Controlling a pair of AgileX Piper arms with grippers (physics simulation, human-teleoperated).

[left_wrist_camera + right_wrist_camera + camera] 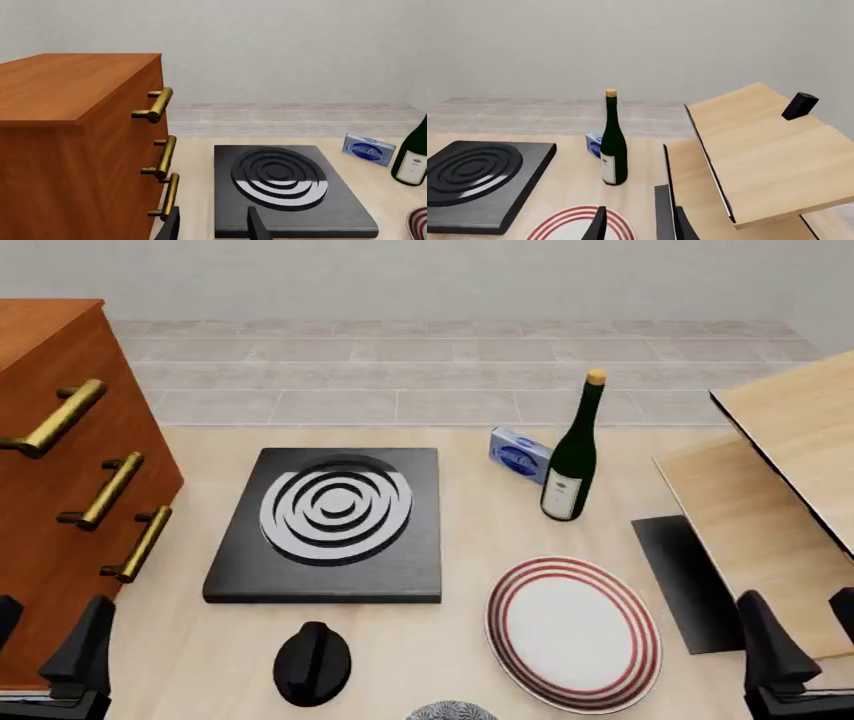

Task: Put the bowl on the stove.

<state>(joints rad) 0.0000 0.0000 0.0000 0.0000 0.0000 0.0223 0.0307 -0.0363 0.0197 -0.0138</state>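
Between your two grippers, at the table's near edge, sits the bowl [450, 711]. Your left gripper [212, 227] and right gripper [637, 225] hang parted, holding nothing; the stove [334, 523] lies ahead of the left one.

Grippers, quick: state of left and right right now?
Left end effector: open, holding nothing.
Right end effector: open, holding nothing.

I see a wooden cabinet [54, 490] with brass handles [114, 490] at the left of the table [467, 640]. A red-ringed plate [574, 633] lies near right of centre, a black knob [312, 663] left of it. Farther back a wine bottle [574, 455] stands upright, a blue box [519, 454] just left of it. Tilted wooden boards [774, 510] fill the right.
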